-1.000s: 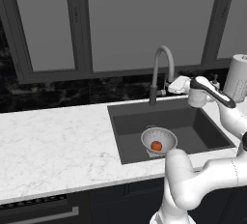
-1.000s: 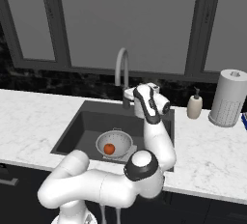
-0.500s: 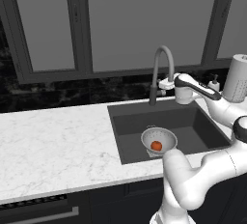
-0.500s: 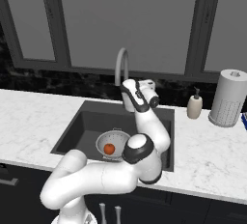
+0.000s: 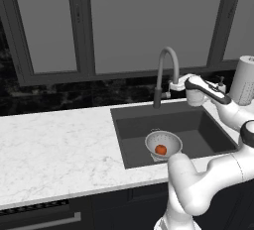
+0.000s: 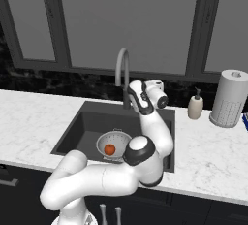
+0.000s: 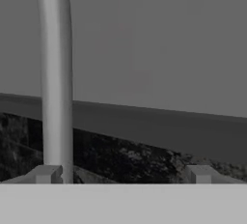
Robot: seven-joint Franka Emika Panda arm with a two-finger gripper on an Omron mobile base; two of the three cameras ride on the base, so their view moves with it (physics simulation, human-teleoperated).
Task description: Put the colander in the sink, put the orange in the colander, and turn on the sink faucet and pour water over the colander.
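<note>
Reaching across the sink (image 5: 218, 144), the white arm held its end effector (image 5: 173, 83) high above the basin, just beside the lower part of the sink faucet (image 5: 166, 58) on the far rim. In the hand view the two finger tips (image 7: 46, 174) stood wide apart with nothing between them, so the end effector was open and gripped nothing; the faucet's upright pipe (image 7: 57, 73) rose directly behind the left tip in that view, though whether the tip touched the pipe could not be told. In the right base view the end effector (image 6: 131, 94) sat level with the faucet's stem (image 6: 122, 69), close against it. The colander (image 5: 163, 143) stood upright inside the sink, toward its near left part, and the orange (image 5: 160, 149) lay inside the colander at its bottom; the right base view showed the same, with the orange (image 6: 109, 149) resting in the colander (image 6: 114, 144) within the dark basin (image 6: 87, 122). No stream was seen at the spout. The white marbled desk (image 5: 54, 149) surrounded the sink. On the desk to the right of the basin stood a beige soap dispenser (image 6: 195, 105) and, further right, a paper towel roll (image 6: 230, 98), both near the dark back wall beneath the windows (image 6: 126, 20).
</note>
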